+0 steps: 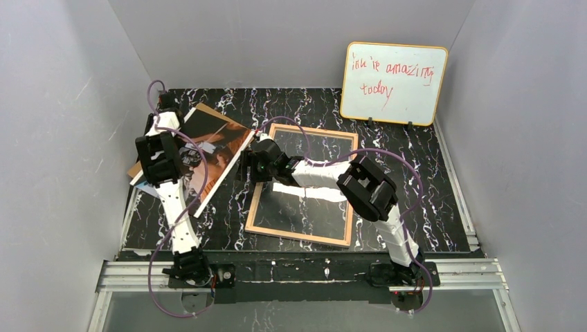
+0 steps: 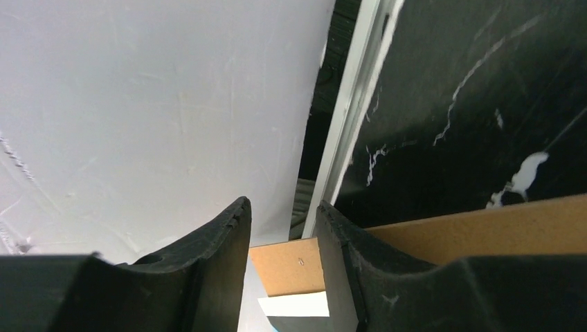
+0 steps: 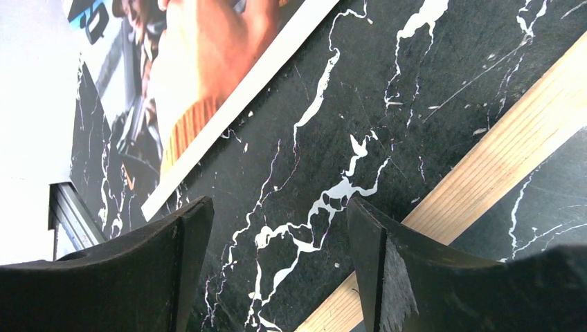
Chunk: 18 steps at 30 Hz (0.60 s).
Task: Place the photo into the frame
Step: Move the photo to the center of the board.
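- Top view: the frame (image 1: 297, 237) lies flat in the middle of the black marbled table (image 1: 429, 207), tan wood side up.
- The photo (image 1: 221, 142) lies to the frame's left, turned at an angle, on top of a brown board (image 1: 136, 171) that sticks out at its left corner.
- The left arm (image 1: 173, 207) reaches over the photo's left part.
- The right arm (image 1: 325, 176) stretches across the frame, and the right gripper (image 1: 244, 166) sits at the frame's left edge, between frame and photo.
- A whiteboard (image 1: 394, 83) with red writing stands at the back right.
- Left wrist view: the left gripper (image 2: 280, 214) has its fingers a narrow gap apart.
- The board's corner shows through that gap, with a white corner of the photo just below it. I cannot tell whether the fingers touch either one.
- Beyond are the white wall (image 2: 138, 104) and the table's edge rail (image 2: 353, 104).
- Right wrist view: the right gripper's fingers are spread wide with only bare table between them, holding nothing.
- The frame's wooden bar runs just beside the right finger.
- The photo's white border crosses the upper left, apart from both fingers.
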{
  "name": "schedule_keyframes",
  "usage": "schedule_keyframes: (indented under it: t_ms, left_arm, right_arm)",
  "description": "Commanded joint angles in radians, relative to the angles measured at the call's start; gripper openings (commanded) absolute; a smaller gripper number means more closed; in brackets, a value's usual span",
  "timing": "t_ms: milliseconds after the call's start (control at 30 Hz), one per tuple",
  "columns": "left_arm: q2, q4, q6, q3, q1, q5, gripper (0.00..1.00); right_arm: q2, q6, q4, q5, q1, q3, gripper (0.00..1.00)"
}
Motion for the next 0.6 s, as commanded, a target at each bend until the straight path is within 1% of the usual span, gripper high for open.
schedule_keyframes:
  t_ms: [0,133,367,567]
  left_arm:
    - [-0.018,-0.238,-0.062,-0.098,-0.003,0.267,0.39]
    - [-0.090,-0.227,-0.054,-0.236,-0.003,0.313,0.39]
    - [-0.214,-0.157,-0.006,-0.470,0.000,0.355,0.38]
    - [-0.259,-0.152,0.018,-0.602,0.031,0.418,0.37]
  right_arm:
    - [-0.027,-0.030,-0.042,0.041,-0.002,-0.008,0.79]
    - [0.007,-0.027,-0.062,0.030,-0.003,0.023,0.80]
    - [0.079,-0.016,-0.090,0.021,-0.003,0.122,0.80]
    - [0.120,0.034,-0.128,-0.007,-0.005,0.161,0.80]
